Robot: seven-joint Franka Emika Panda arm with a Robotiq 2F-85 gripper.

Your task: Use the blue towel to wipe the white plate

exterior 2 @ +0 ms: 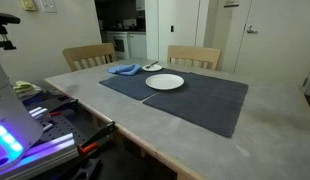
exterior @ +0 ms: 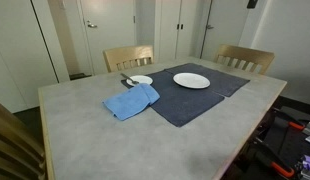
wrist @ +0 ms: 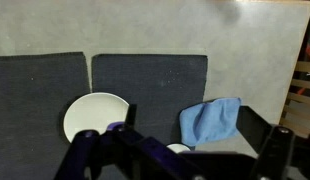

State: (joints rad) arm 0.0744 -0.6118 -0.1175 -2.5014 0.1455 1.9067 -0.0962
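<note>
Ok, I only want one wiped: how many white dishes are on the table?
2. The white plate sits on the dark placemat; the smaller saucer is beside the blue towel.

The blue towel (exterior: 131, 101) is soft, rumpled cloth; the white plate (exterior: 191, 80) looks smooth and glossy. The dark placemat (exterior: 195, 104) is matt fabric, the table (exterior: 145, 148) mottled matt grey.
</note>
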